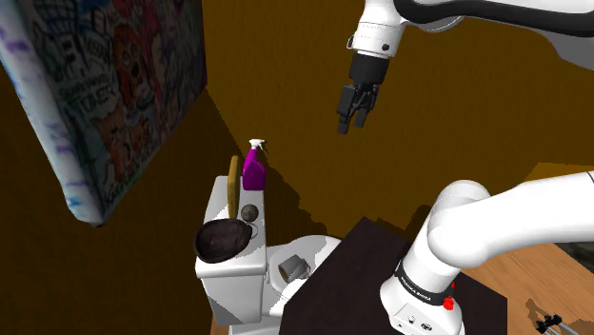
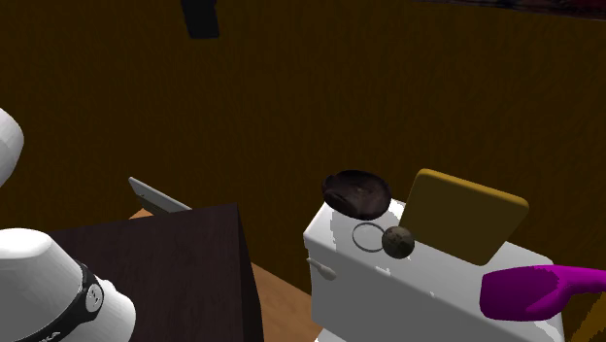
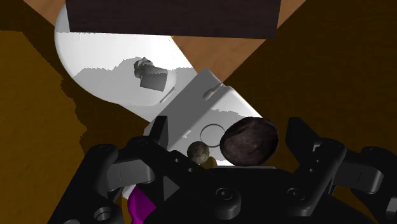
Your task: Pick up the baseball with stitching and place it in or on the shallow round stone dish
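Jaws wide, empty (high above tank); baseball stitching indistinct; dish beside.

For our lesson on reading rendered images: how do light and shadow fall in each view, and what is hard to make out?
Shoulder view: the white toilet tank stands bright against dim brown walls; the dark dish shows little detail. Second exterior view: the ball looks dull, its stitching indiscernible. Wrist view: a jagged-edged shadow crosses the toilet seat.

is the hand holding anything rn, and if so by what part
Nothing is held. The hand is open in the air above the toilet tank, where the baseball sits beside the dark dish.
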You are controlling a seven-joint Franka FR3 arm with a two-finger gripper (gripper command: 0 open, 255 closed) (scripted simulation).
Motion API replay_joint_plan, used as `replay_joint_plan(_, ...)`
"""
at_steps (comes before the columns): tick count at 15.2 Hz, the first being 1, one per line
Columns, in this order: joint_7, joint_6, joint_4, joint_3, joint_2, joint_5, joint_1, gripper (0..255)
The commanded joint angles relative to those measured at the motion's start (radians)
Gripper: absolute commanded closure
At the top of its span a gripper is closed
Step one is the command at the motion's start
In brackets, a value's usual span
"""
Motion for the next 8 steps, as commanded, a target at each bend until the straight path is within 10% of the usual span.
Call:
replay_joint_plan(1,0.000,0.000,0.000,0.000,0.000,0.000,0.000,0)
replay_joint_plan(8,0.019,0.248,-0.105,0.034,0.143,0.010,-0.006,0)
